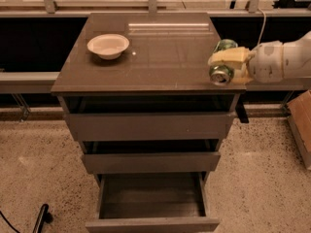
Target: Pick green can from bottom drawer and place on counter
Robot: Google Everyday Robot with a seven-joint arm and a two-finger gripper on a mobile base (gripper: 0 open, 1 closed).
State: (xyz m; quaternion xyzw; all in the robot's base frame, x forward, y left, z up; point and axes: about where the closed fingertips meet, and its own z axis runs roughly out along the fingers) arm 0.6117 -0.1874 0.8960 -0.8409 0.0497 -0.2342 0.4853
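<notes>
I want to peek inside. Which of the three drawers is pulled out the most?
The bottom drawer, the lowest: its inside shows, the upper two barely stick out. The gripper holds the green can at the counter's right edge.

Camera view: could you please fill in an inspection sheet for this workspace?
Surface: counter, glossy dark brown, with reflections.
Job's things: green can on its side in the gripper at the counter's front right corner; contact with the counter cannot be told. Bottom drawer pulled open.
Clutter: white bowl at the counter's back left.
Grippers: gripper closed on the green can, reaching in from the right.
Cables: pale cable behind the right edge; dark cable on the floor, lower left.
Surroundings: speckled floor.
</notes>
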